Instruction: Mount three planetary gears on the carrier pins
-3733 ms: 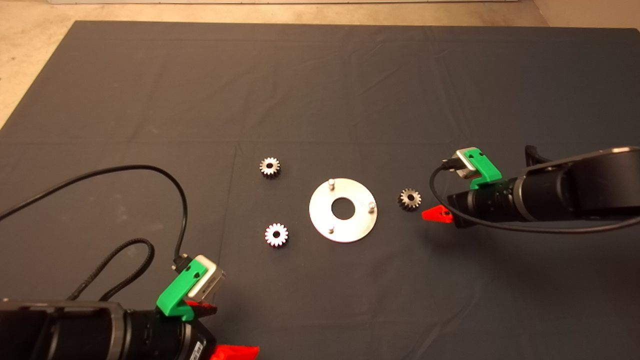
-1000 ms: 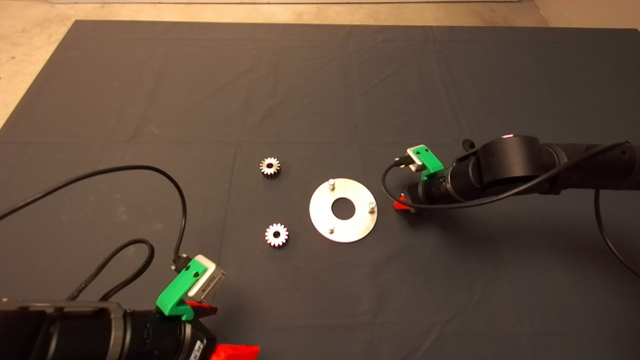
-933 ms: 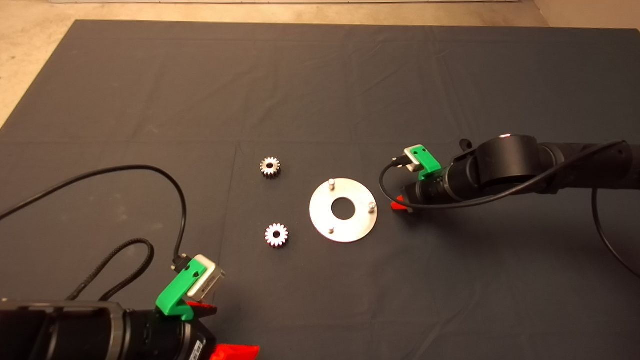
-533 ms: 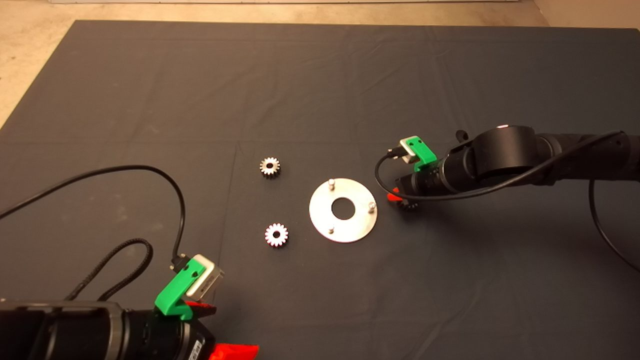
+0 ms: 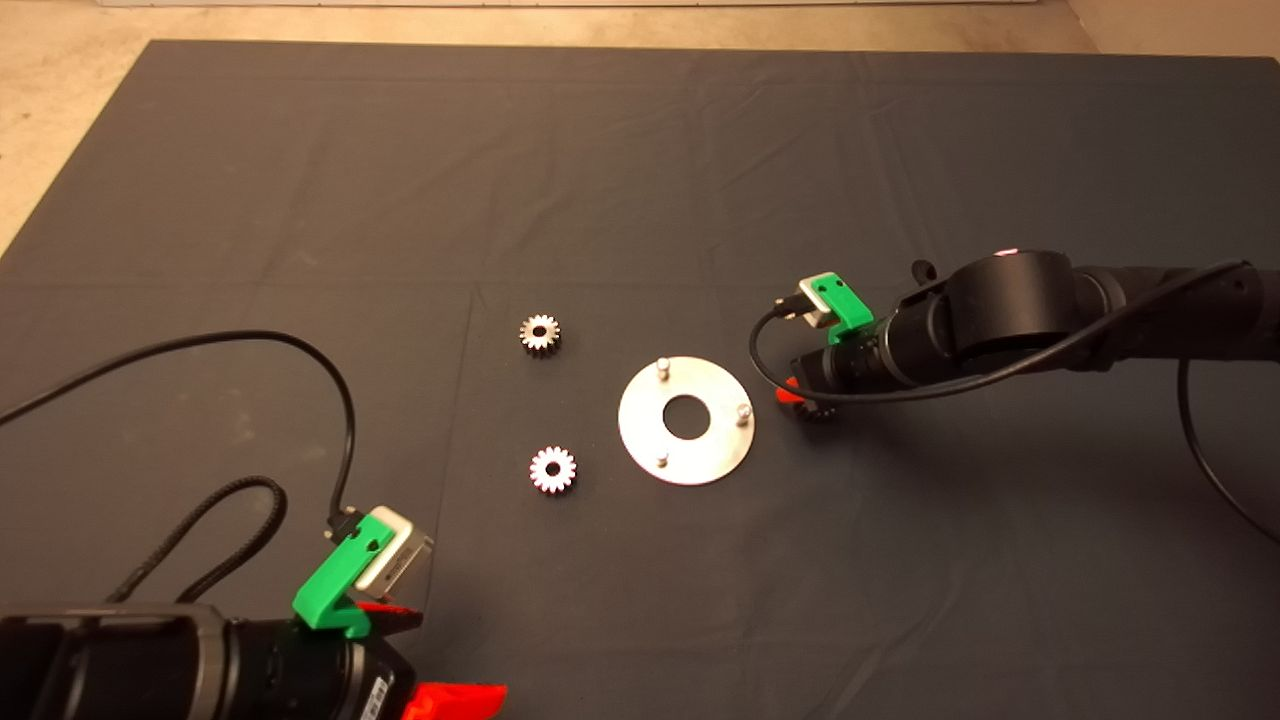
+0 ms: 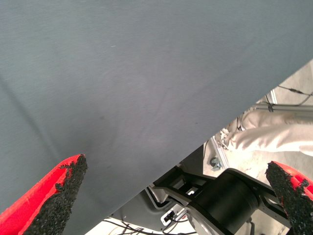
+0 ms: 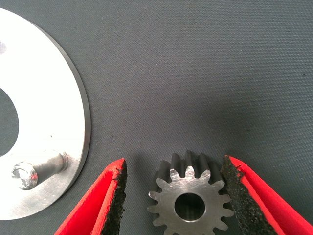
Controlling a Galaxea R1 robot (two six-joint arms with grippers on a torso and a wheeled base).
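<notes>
**Right gripper brackets a gear beside the carrier disc**

A dark mat (image 5: 640, 180) covers the table, with the shiny round disc (image 5: 700, 450) lying near its middle. The right arm (image 5: 1100, 310) reaches in from the right edge, its right gripper (image 7: 173, 196) lowered just beside the disc's right rim. The left gripper (image 6: 171, 196) sits at the lower left of the mat, fingers spread wide over bare cloth; beyond the mat's edge a person's leg (image 6: 279, 134) shows.

Three carrier pins (image 5: 662, 366) stand bare on the disc. Two planetary gears (image 5: 540, 333) lie flat on the mat left of it, well apart from each other. The third gear (image 7: 190, 200) lies flat between the right gripper's parted fingers (image 7: 110, 196), whose pads flank its teeth; whether they touch cannot be told.
</notes>
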